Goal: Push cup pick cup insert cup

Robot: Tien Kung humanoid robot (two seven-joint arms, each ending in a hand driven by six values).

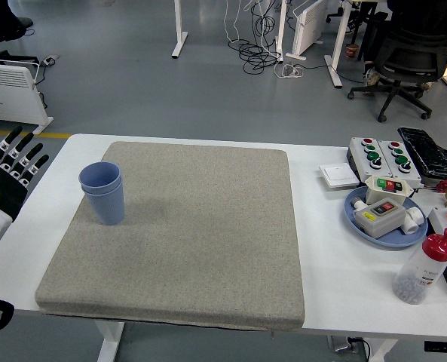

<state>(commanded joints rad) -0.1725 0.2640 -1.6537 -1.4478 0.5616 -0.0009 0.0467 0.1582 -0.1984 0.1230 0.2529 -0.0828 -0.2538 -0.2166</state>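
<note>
1. Cups point(102, 191): two blue cups stand nested, one inside the other, upright on the grey mat point(185, 241) near its far left corner, so the insertion looks already made, judging from how they sit.
2. Left hand point(10, 162) is at the picture's left edge, over the worktop point(325, 249) edge just outside the mat, fingers point(23, 145) spread and pointing up and away, grasping nothing.
3. Key relation: the nested cups lie to the right of the left hand, near but apart from it, at about the same depth on the worktop. Their long axis is vertical, mouth upward.
4. Only the left hand is in view; the right hand does not show at all, so the left is plainly the nearer one to the cups.
5. Any further move on the cups would, in my judgement, call for a sideways reach to the right with the palm turned toward the cup wall.
6. Risk, as I judge it: a push high on the stack could tip the upright cups, since they are tall and narrow at the base.
7. Elsewhere, well apart on the right side, stand a blue plate point(359, 224) carrying white plastic bottles, with button boxes point(380, 205) beside it, and a red-capped bottle point(423, 269); none lies in the path between hand and cups.
</note>
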